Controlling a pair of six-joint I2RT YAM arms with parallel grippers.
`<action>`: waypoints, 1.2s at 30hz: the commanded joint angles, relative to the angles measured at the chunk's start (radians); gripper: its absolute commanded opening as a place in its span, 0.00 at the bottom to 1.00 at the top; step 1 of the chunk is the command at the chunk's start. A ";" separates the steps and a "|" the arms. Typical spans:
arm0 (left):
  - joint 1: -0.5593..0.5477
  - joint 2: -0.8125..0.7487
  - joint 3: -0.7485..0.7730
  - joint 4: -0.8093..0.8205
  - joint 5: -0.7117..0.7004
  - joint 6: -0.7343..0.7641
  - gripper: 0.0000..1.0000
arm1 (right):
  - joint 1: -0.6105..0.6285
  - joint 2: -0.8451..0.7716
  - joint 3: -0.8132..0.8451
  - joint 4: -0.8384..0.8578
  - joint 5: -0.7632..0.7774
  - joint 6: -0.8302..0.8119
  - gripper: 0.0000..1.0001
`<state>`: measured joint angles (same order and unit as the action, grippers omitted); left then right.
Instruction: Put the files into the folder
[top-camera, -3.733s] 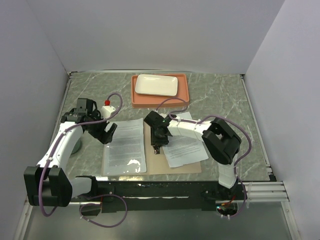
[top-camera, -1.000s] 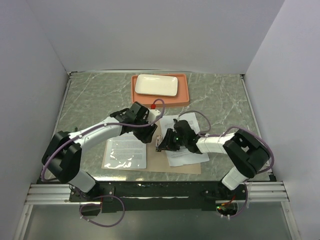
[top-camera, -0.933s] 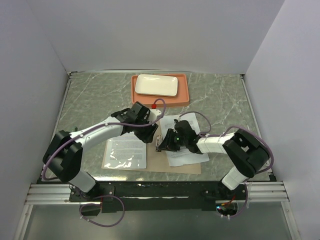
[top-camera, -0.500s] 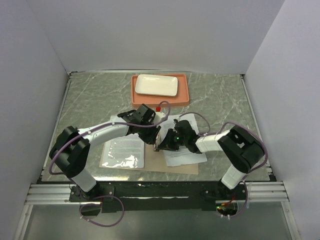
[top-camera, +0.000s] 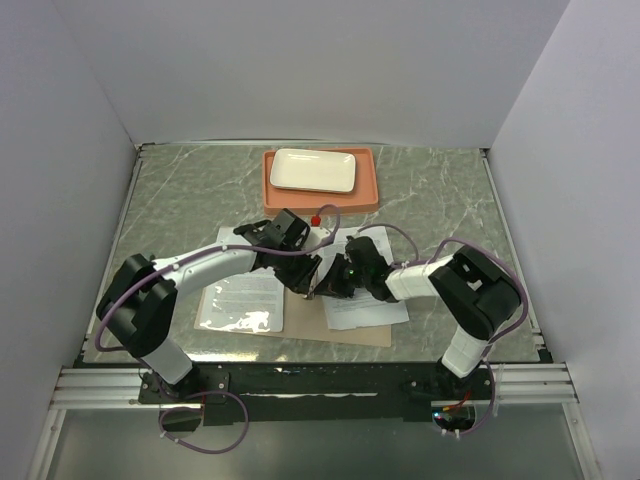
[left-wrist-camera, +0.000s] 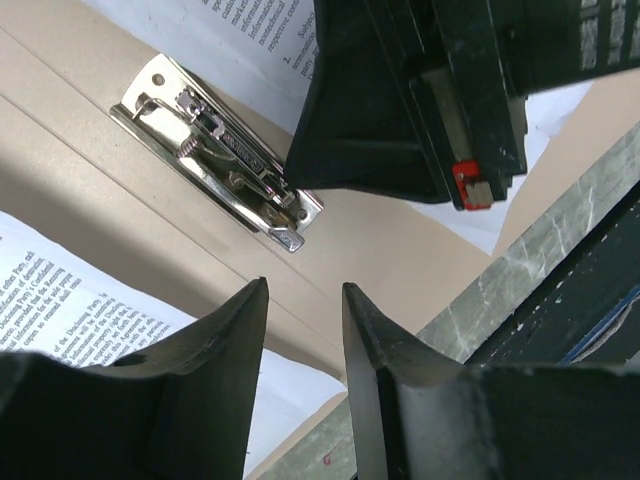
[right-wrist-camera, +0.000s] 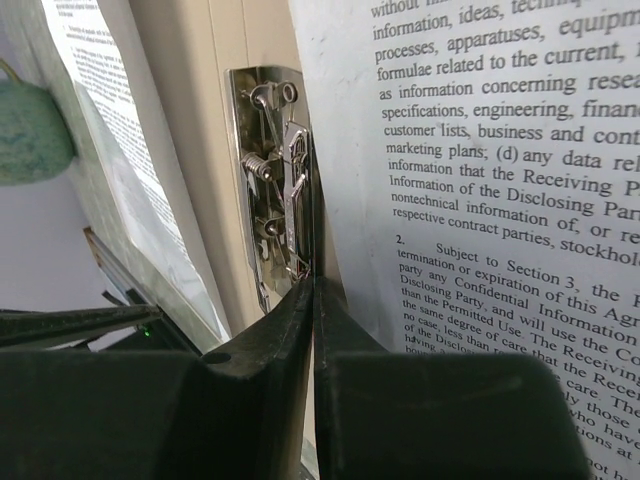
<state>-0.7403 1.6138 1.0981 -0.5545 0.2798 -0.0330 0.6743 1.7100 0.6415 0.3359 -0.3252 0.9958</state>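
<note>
- The right gripper (right-wrist-camera: 312, 288) has its jaws pressed together, and we see no gap between them. Its tips sit at the end of the metal clip (right-wrist-camera: 275, 170) nearest the wrist camera. We cannot tell whether they pinch any part of the clip.
- The left gripper (left-wrist-camera: 305, 290) is at a narrow opening, with nothing between its fingers (left-wrist-camera: 230, 340). It hangs over bare tan cardboard just beside the clip (left-wrist-camera: 215, 150) and does not touch it.
- In the top view, the left gripper (top-camera: 305, 278) and the right gripper (top-camera: 325, 285) meet tip to tip over the middle of the folder (top-camera: 340, 335).
- The clip is fixed to the folder's bare middle strip (left-wrist-camera: 100, 180), which runs between the two printed sheets.
- The left file (top-camera: 245, 298) lies flat on the folder's left half, with glare on its near part. The right file (top-camera: 365, 308) lies flat on the right half.
- The folder lies open and slightly skewed at the middle of the near edge of the table (top-camera: 180, 190).
- An orange tray (top-camera: 320, 205) sits at the middle of the far edge, just beyond the folder. It holds a white plate (top-camera: 313, 170).
</note>
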 joint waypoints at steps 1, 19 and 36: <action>-0.004 -0.061 -0.036 0.014 -0.002 0.008 0.42 | 0.005 0.036 -0.026 -0.092 0.120 -0.002 0.11; 0.024 -0.002 -0.127 0.196 0.031 -0.074 0.28 | 0.027 0.000 -0.075 -0.087 0.176 -0.011 0.08; 0.055 0.040 -0.150 0.245 0.088 -0.076 0.27 | 0.030 0.003 -0.078 -0.093 0.186 -0.008 0.09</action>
<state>-0.6884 1.6493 0.9520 -0.3508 0.3256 -0.0948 0.6983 1.6852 0.6010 0.3824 -0.2302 1.0279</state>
